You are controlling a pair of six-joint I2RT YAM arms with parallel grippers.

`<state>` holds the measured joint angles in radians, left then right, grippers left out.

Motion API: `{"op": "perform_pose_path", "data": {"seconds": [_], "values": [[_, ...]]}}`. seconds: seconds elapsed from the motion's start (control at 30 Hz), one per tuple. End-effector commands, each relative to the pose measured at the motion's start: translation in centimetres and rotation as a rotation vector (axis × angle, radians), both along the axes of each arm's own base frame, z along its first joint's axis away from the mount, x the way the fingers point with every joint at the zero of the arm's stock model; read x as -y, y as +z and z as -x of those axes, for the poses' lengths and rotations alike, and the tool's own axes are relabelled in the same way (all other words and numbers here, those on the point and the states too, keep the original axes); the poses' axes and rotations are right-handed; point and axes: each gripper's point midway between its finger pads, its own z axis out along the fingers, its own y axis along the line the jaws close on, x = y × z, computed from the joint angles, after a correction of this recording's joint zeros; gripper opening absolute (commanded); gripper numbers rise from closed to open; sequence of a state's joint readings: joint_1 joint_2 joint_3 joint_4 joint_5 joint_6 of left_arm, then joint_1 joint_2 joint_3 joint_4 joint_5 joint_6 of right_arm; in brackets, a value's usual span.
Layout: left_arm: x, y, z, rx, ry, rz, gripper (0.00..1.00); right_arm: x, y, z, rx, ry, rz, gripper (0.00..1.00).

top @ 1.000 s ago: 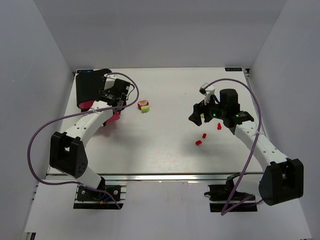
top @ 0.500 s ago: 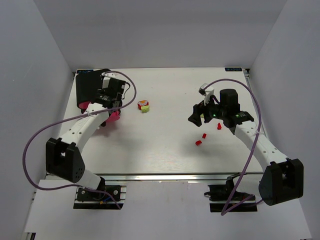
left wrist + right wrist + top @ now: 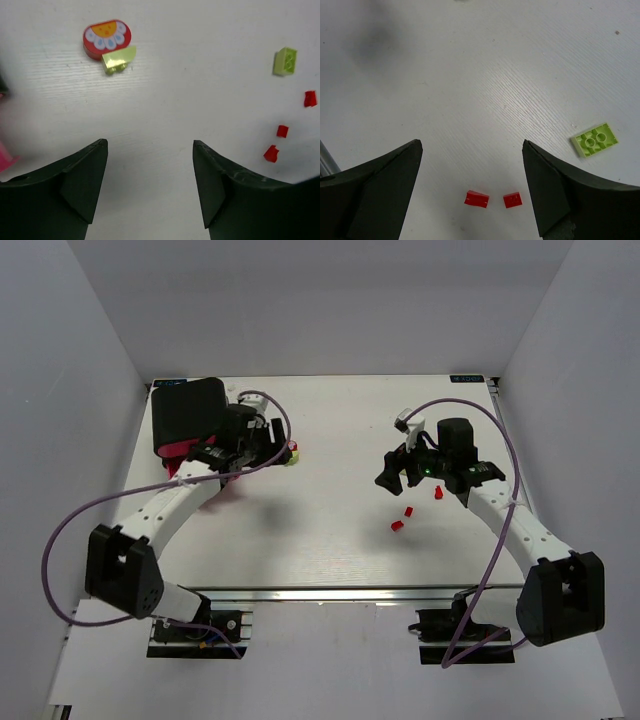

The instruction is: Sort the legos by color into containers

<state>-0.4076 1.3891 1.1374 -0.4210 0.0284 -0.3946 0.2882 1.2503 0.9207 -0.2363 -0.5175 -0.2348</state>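
Top external view: the black drawer box point(image 3: 185, 412) was seen with its pink drawers point(image 3: 176, 450) showing at its near edge. The left gripper point(image 3: 276, 443) was held just to the right of the box. Its jaws were spread apart and nothing was gripped between them.

Just past that gripper, further from the box, a round red piece point(image 3: 106, 36) with a white and orange pattern was found touching a lime brick point(image 3: 119, 58).

The right gripper point(image 3: 393, 472) was positioned well apart from the box, beyond that pair, and was likewise released and empty. Three red bricks point(image 3: 408, 511) were scattered near it, on the side nearer the arm bases. In the right wrist view a lime plate point(image 3: 595, 140) with two studs was shown lying flat, apart from the red bricks. No brick could be seen inside the drawers.
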Motion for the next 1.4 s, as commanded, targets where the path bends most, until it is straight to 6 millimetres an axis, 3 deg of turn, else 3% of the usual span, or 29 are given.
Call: {"op": "perform_pose_path", "data": {"seconds": [0.0,0.27,0.37,0.5,0.83,1.07,1.37], "values": [[3.0,-1.9,0.2,-0.068,-0.031,0.051,0.79,0.1,1.4,-1.3,0.047,-0.024,0.005,0.86],[3.6,-9.6,-4.5,-0.201,0.145,-0.190,0.84,0.2,1.5,-1.4,0.048,-0.035,0.007,0.86],[3.1,-11.6,-6.1,-0.180,0.185,-0.239,0.91,0.1,1.8,-1.3,0.055,-0.030,0.000,0.86],[2.7,-13.4,-7.6,-0.187,0.226,-0.307,0.92,0.1,2.2,-1.2,0.061,-0.027,-0.005,0.86],[2.5,-14.4,-10.6,-0.153,0.274,-0.380,0.91,0.1,2.5,-1.1,0.067,-0.026,-0.009,0.86],[2.6,-14.7,-11.2,-0.139,0.292,-0.379,0.78,0.1,2.4,-1.1,0.064,-0.026,-0.008,0.86],[2.9,-14.9,-10.9,-0.147,0.278,-0.362,0.51,0.1,2.3,-1.1,0.060,-0.027,-0.008,0.86]]}}
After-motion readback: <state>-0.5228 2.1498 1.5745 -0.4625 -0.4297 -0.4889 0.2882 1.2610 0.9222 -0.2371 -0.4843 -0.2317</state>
